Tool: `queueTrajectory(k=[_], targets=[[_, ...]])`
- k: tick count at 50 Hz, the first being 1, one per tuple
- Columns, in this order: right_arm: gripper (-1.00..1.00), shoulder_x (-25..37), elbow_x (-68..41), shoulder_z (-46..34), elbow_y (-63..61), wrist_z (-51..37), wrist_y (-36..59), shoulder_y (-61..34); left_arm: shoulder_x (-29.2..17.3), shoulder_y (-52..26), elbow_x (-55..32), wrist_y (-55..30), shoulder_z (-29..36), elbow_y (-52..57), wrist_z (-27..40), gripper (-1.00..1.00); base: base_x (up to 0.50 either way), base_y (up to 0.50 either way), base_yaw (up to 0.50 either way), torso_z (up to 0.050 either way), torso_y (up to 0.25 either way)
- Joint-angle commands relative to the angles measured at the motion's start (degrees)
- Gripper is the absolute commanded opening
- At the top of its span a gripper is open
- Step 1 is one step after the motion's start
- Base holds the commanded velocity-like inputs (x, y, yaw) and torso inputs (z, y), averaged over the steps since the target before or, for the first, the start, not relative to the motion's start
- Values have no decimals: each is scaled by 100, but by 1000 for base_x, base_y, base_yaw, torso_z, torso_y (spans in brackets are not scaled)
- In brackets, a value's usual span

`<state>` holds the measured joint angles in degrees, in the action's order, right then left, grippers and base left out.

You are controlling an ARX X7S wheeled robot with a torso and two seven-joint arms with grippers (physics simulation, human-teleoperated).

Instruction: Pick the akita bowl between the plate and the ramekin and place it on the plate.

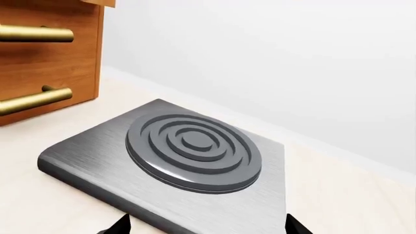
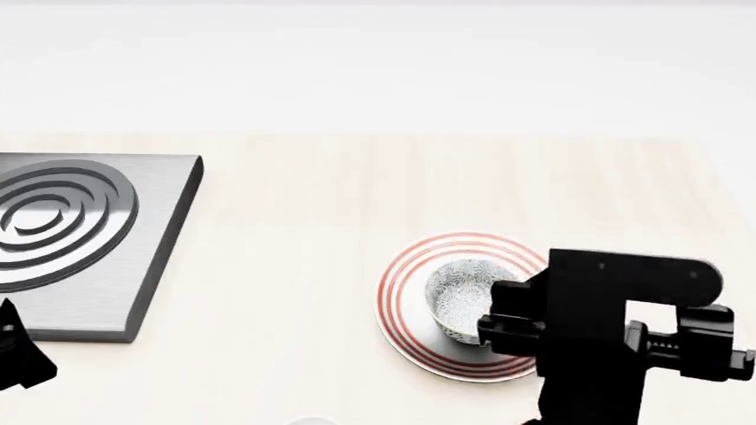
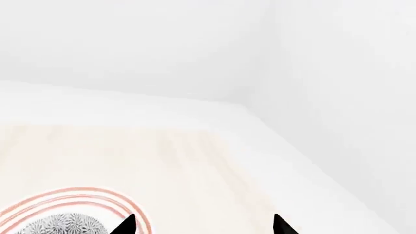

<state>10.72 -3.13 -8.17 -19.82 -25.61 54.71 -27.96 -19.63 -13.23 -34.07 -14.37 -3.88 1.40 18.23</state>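
One bowl matters here, and the akita bowl already sits inside the plate, upright and a little off the plate's centre toward your right arm. The right end effector hangs just beside the bowl on that same side; its wrist view shows two dark fingertips spread wide with nothing between them, the bowl's speckled rim lying outside the gap. The arm hides the near edge of the bowl from the head camera, so whether anything touches it I cannot tell for sure. The bowl is round, so no long axis constrains you. I judge the placing done; your next move should be a straight lift clear of the rim. The left end effector, also spread wide, idles well away from the plate over the grey burner plate on the tabletop.
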Motion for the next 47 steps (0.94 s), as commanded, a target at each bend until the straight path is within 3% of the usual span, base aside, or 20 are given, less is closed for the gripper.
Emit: queueTrajectory(k=[1,17,47], targets=[[100,258,332,-153,-598,-367,-568,886,-6,14,12,36,20,4,2,100,0,0,0,0,0],[100,415,663,-181,-685,-838,-1792,1812,-11,23,-55,57,4,-6,-12,100,0,0,0,0,0],[100,743,805,417,-2536,-936,-642,2152,-235,191,-411,-222,-122,1028,220,100,0,0,0,0,0]])
